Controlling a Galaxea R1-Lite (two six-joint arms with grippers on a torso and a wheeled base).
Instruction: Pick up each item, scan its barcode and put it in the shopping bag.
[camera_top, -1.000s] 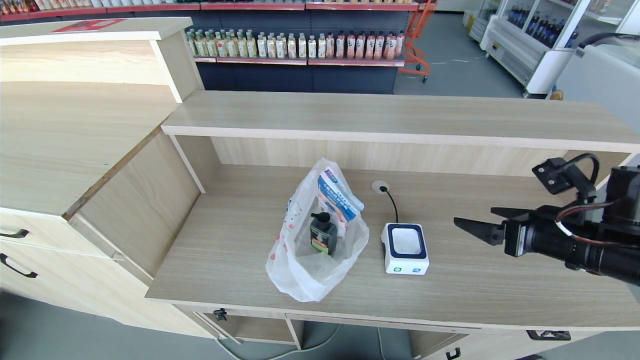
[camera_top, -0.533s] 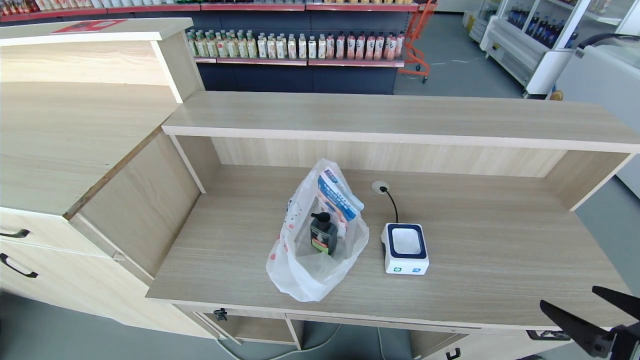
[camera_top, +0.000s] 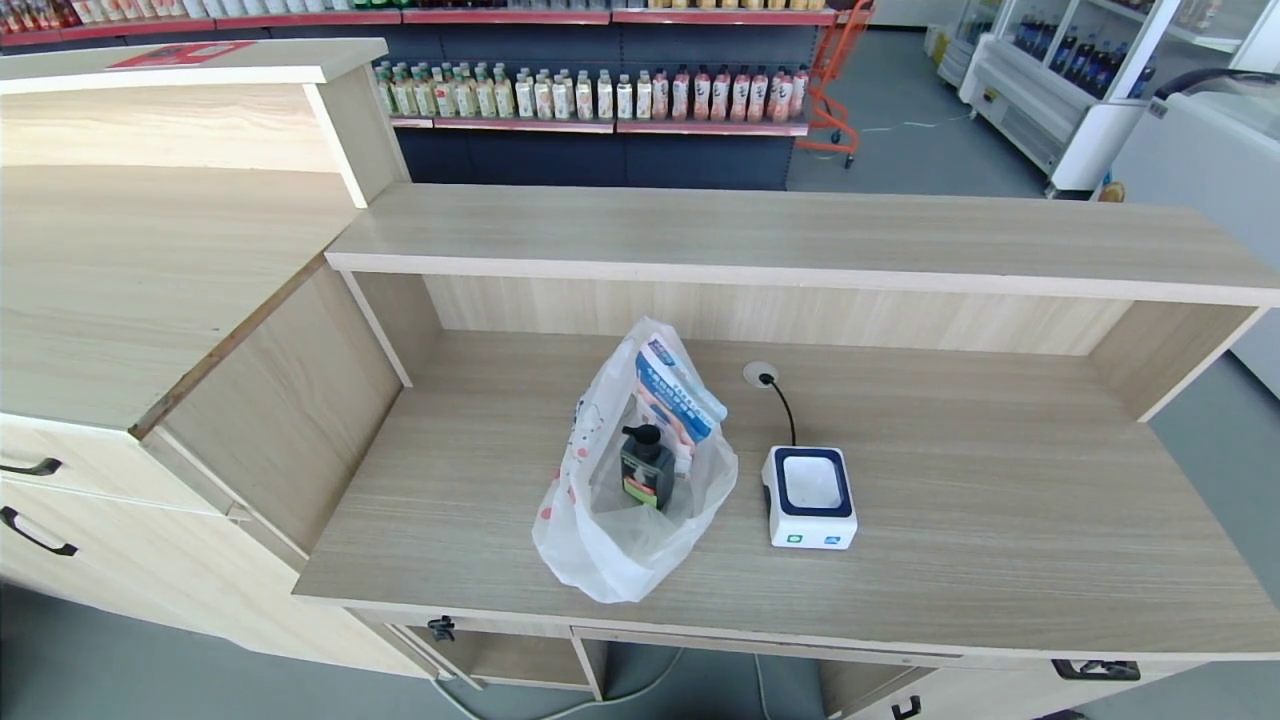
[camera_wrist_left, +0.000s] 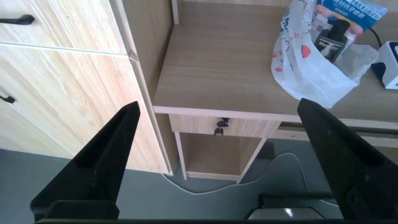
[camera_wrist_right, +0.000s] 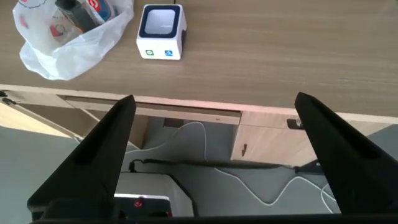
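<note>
A white plastic shopping bag (camera_top: 630, 520) stands open at the middle of the wooden counter (camera_top: 1000, 520). Inside it are a dark pump bottle (camera_top: 647, 468) and a blue and white pouch (camera_top: 675, 400). The white scanner (camera_top: 810, 497) with its dark-framed window sits just right of the bag. My left gripper (camera_wrist_left: 217, 104) hangs open and empty, high in front of the counter's left end, with the bag (camera_wrist_left: 311, 59) up ahead. My right gripper (camera_wrist_right: 214, 98) is open and empty too, in front of the counter's front edge and above its height, facing the scanner (camera_wrist_right: 160, 31) and the bag (camera_wrist_right: 68, 37).
A raised ledge (camera_top: 780, 235) runs along the counter's back and a taller cabinet (camera_top: 150, 260) stands on its left. The scanner's cable (camera_top: 782, 405) leads to a hole in the counter. Drawers (camera_wrist_right: 267, 124) and loose cables (camera_wrist_right: 205, 165) lie under the front edge.
My right arm has pulled back from above the right part of the counter, past the front edge, and out of the head view. Bag, items and scanner have stayed put.
</note>
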